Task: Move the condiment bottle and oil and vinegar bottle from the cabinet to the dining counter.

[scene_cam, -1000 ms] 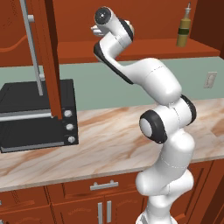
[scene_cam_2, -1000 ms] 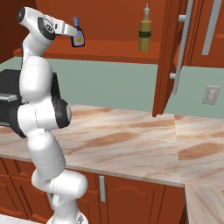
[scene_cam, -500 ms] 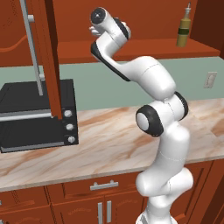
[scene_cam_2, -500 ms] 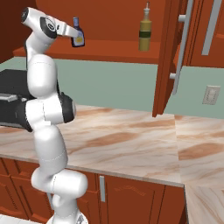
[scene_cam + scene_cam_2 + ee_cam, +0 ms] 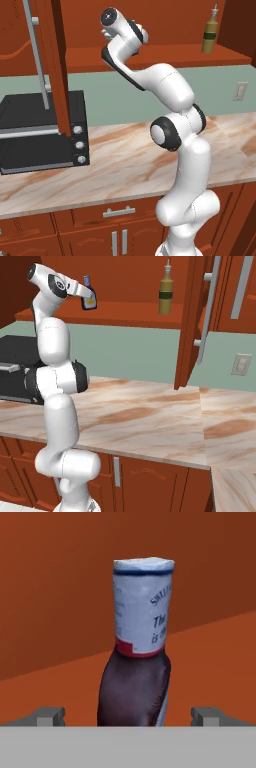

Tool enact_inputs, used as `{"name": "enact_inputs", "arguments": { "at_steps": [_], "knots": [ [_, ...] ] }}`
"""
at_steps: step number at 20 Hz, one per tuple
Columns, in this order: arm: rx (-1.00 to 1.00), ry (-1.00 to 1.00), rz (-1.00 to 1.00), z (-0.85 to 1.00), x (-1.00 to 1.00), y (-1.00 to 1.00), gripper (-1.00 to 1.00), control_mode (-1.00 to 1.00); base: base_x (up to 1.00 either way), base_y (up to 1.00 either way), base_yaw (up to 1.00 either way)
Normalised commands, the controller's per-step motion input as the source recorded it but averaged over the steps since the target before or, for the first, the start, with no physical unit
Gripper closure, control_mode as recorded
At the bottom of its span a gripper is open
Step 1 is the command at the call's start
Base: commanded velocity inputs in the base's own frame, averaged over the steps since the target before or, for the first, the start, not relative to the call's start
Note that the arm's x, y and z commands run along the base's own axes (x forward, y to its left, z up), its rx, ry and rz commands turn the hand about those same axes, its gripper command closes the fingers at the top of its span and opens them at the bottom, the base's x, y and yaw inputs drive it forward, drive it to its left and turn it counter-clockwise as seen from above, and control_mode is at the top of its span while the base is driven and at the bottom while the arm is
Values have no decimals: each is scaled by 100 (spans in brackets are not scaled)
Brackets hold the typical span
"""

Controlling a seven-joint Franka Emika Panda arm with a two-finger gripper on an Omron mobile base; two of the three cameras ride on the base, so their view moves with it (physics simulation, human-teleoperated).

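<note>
The arm reaches up into the open cabinet (image 5: pixel 125 286), and the gripper (image 5: pixel 130 716) has its fingers (image 5: pixel 47 716) spread wide, 1 on each side of the condiment bottle (image 5: pixel 137 657). Nothing is held yet. In the hand view the bottle appears upright, with its body near the fingers and its label further away; I judge the bottle stands upright on the shelf (image 5: pixel 120 313) as the right base view shows it (image 5: pixel 90 298).

The step in hand, I think, is to grasp this bottle. To do it well, the hand should go a little more forward so that the dark body sits fully between the fingers, then close on the body and not on the narrow cap end. The bottle is a little off the middle, closer to 1 finger, so a small correction sideways may prevent a push that tips it. After the grip, lift it a little before pulling back.

The oil and vinegar bottle (image 5: pixel 166 290) stands on the same shelf, well apart, so it is not in the way. The open cabinet door (image 5: pixel 52 65) hangs beside the arm, and a black oven (image 5: pixel 42 130) sits on the desk (image 5: pixel 150 416) below; the retreat path should avoid both.
</note>
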Motion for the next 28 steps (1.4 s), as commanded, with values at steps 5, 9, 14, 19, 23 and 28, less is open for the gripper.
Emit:
{"name": "enact_inputs", "arguments": {
  "at_steps": [5, 9, 14, 19, 23, 28],
  "knots": [
    [0, 0, -2, -7, 18, -17, -100, -100, 0, 0, 0],
    [0, 0, 0, -7, 22, -13, -100, -100, 0, 0, 0],
    [0, 0, 0, -7, 21, -7, 100, -100, 0, 0, 0],
    [3, 0, 0, -14, 11, -11, 100, -100, 0, 0, 0],
    [11, 0, 0, -24, -8, -3, 100, -100, 0, 0, 0],
    [15, 0, 0, -32, -42, 0, 100, -100, 0, 0, 0]
  ]
}}
